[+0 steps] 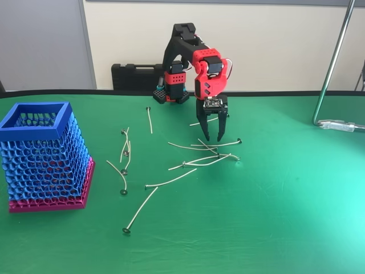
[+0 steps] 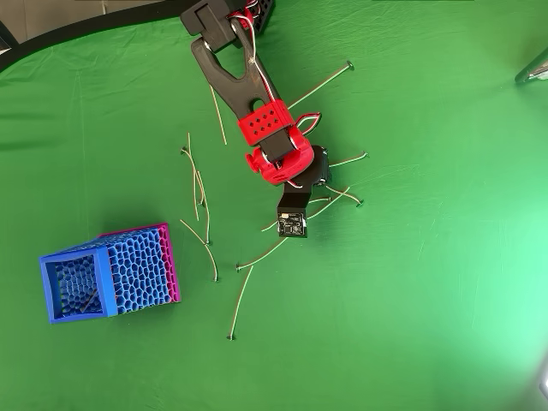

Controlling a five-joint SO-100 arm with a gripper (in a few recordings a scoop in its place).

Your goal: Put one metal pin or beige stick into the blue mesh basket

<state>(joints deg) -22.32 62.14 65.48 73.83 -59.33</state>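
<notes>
Fixed view first, reading from the left: I see the blue mesh basket (image 1: pixel 44 157) standing upright on the green table (image 1: pixel 285 217), well off to the left of my gripper (image 1: pixel 213 138) and nearer the camera, its blue rim on top and its magenta base flat on the cloth. I cannot tell from here whether anything lies inside it.

Between the basket and the gripper I have a loose scatter of pale pins. A small cluster (image 1: pixel 125 149) lies left of the gripper, one curved pin (image 1: pixel 118 175) sits just below that, and a lone pin (image 1: pixel 150 120) lies farther back, toward the arm's base. Two longer ones are nearer the camera: one (image 1: pixel 170 180) running across, and one (image 1: pixel 140 213) slanting down to its flat head.

The gripper points straight down, its two black fingers spread apart with clear space between the tips, clamped on nothing. The tips hang just above or at the top edge of a crossed pile of pins (image 1: pixel 205 155); I cannot tell whether they touch the cloth. The nearly straight metal pin (image 1: pixel 218 143) lies immediately below the fingertips, its head to the right.

In the overhead view the red arm hides the fingers, and the pins (image 2: pixel 334 199) fan out from beneath the wrist. To the right of the gripper stands a metal pole (image 1: pixel 333 60), well apart.
</notes>
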